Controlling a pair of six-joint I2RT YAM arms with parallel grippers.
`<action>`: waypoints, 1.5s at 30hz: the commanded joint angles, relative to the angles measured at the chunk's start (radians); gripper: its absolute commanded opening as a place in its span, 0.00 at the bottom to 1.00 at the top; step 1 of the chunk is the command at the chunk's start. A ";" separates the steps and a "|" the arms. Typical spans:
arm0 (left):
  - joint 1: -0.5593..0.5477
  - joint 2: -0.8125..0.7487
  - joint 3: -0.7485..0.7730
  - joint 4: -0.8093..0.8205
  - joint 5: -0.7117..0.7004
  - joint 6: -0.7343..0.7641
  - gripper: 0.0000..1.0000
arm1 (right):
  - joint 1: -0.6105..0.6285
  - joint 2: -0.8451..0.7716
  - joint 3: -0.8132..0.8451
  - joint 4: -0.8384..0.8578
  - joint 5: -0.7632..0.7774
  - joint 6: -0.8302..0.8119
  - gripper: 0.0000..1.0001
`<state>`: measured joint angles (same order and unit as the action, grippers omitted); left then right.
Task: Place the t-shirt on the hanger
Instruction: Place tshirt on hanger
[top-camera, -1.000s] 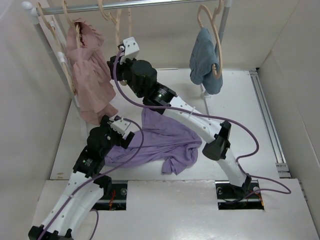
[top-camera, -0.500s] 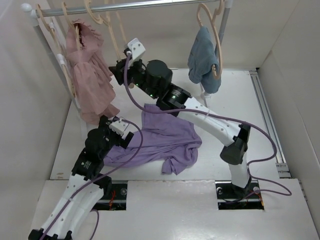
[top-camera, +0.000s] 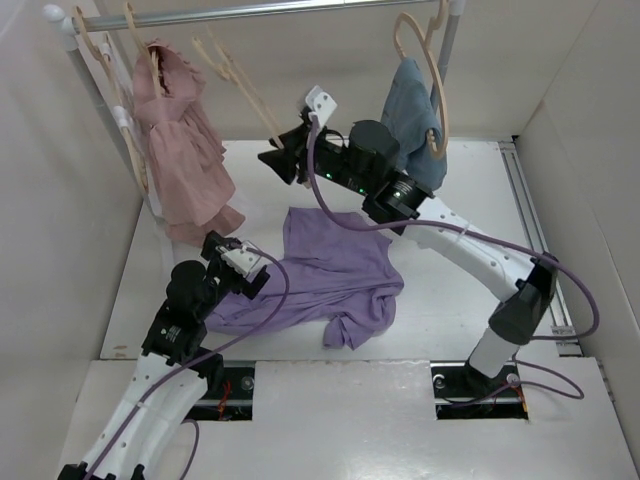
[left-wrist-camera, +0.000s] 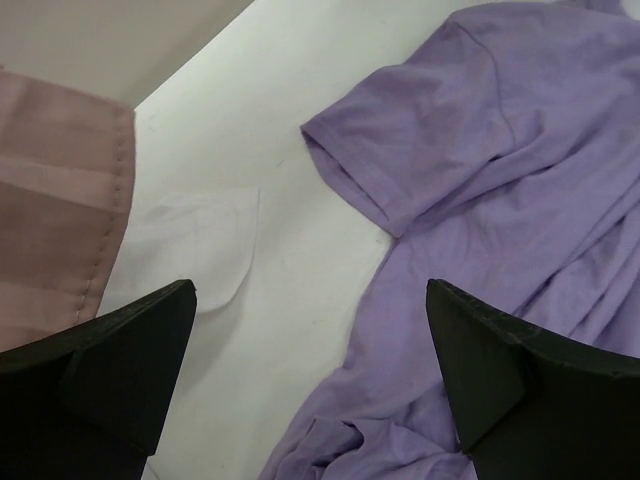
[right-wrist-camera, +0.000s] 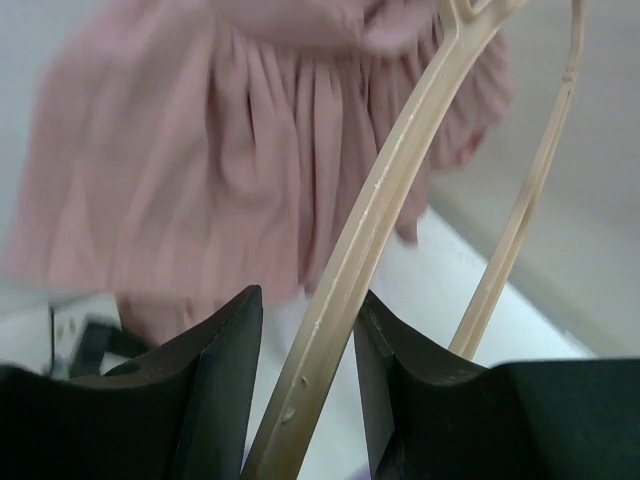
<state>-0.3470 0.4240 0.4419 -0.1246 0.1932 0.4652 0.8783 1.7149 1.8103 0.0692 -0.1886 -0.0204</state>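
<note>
T-shirt: lavender, is spread crumpled on the bench, frame centre. Hanger: tan, is clamped by the right hand, upper centre, beside pink garment. Left hand: is held apart over a sleeve.

Left arm and right arm: white link shells, black round joint housings. Purple cable trails each arm (loose loops over the table). Black base plates at the table's near edge. White wrist bracket.
</note>
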 joint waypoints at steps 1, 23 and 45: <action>-0.004 -0.013 0.054 0.019 0.136 0.055 0.97 | -0.054 -0.153 -0.171 0.070 -0.152 0.014 0.00; -0.046 0.396 0.428 0.255 0.565 0.142 0.98 | -0.360 -0.708 -0.792 -0.376 -0.660 0.008 0.00; -0.056 0.759 0.581 0.038 0.738 0.498 0.87 | -0.360 -0.834 -0.885 -0.364 -0.738 0.053 0.00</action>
<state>-0.3882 1.1770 0.9733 -0.0586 0.8684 0.8902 0.5232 0.9066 0.9138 -0.3161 -0.8829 0.0612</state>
